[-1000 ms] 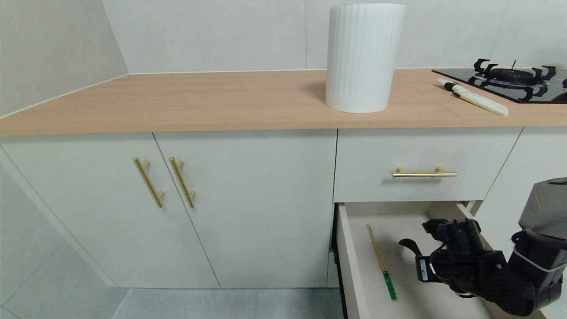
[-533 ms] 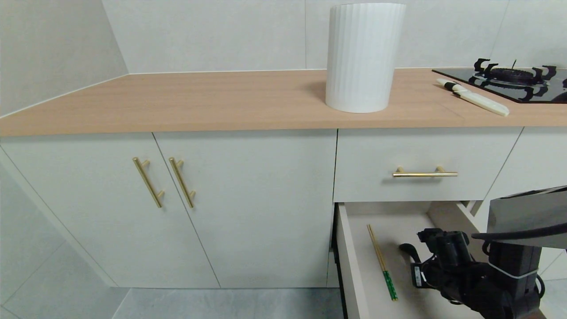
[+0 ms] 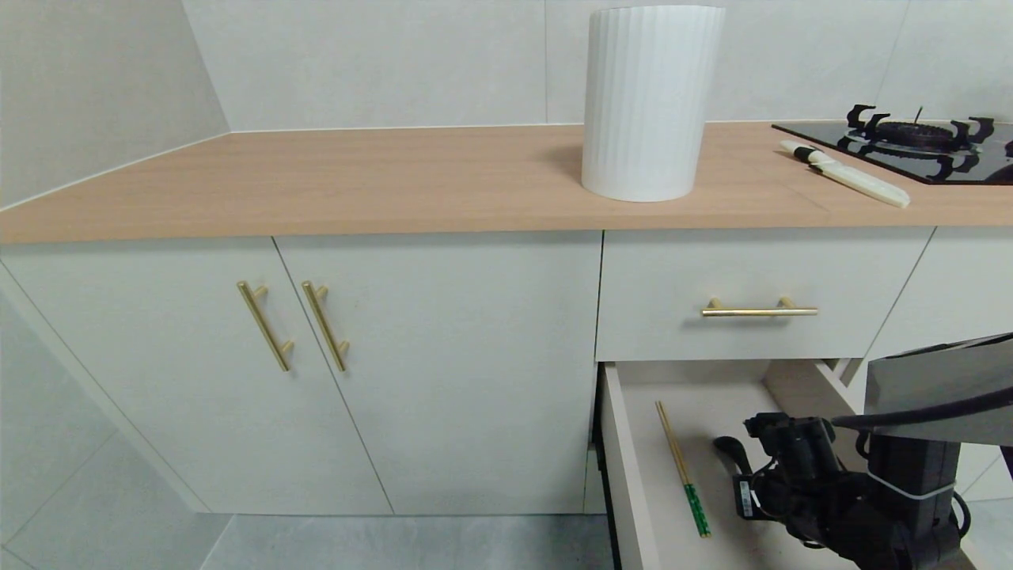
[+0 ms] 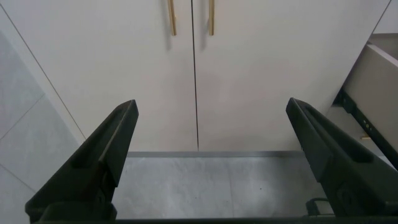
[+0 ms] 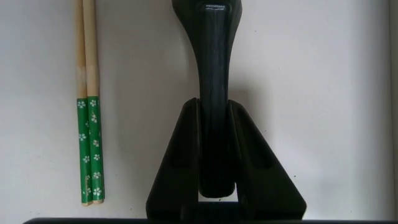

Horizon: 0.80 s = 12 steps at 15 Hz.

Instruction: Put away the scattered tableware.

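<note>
The black spoon (image 5: 214, 74) is sitting inside the open drawer (image 3: 625, 475), with its handle pinched between the fingers of the right gripper (image 5: 214, 109). The gripper is clenching on it, and the rest of the spoon is sticking out ahead of the fingertips. Whether it is resting on the drawer's floor or hanging just above it, I cannot tell. A pair of chopsticks (image 5: 87, 106) is lying on the drawer's floor beside the spoon, apart from it and roughly parallel. The left gripper (image 4: 208, 118) is hanging low, off to the drawer's left, with its jaws spread wide and nothing between them. A white knife (image 3: 843, 172) is lying on the countertop (image 3: 396, 182) above the drawer, not yet put away.

If the fingers are opening while the spoon is off the floor, it is likely to drop and skid into the chopsticks. A pad sticking to the handle could drag the spoon along as the arm is pulling out. The wrist is also working close to the drawer's right wall, so a careless lift could be knocking it.
</note>
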Motion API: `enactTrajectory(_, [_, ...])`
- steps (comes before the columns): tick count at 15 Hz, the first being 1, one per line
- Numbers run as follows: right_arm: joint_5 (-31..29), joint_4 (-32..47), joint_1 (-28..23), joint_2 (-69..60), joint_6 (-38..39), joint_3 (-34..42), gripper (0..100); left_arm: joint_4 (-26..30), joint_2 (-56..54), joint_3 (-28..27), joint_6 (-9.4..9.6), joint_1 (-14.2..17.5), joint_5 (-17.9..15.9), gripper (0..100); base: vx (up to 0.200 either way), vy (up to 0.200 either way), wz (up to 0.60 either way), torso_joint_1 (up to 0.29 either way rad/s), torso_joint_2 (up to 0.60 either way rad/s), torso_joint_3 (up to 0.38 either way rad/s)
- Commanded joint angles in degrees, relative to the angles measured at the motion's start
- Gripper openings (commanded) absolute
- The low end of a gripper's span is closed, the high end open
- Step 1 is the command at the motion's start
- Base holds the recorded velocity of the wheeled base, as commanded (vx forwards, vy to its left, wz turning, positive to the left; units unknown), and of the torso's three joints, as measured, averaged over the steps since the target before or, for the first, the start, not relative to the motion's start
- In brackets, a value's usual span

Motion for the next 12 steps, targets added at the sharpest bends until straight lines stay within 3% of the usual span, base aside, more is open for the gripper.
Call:
enactTrajectory(1, [-0.02,-0.09,0.02,-0.06,-0.05,-0.01,100,-0.01,0.07,0.00,0.00,0.00,0.04,100,0.000,0.000,0.00,0.000,0.00,0.000])
enactTrajectory(8, [-0.10,-0.17,0.02,-1.02,0.04,0.08,100,-0.01,0.07,0.00,0.00,0.00,0.04,100,0.000,0.000,0.00,0.000,0.00,0.000])
enactTrajectory(12, [-0.02,1.58,-0.34,-8.76,1.01,1.40,100,-0.01,0.07,0.00,0.00,0.00,0.04,100,0.000,0.000,0.00,0.000,0.00,0.000])
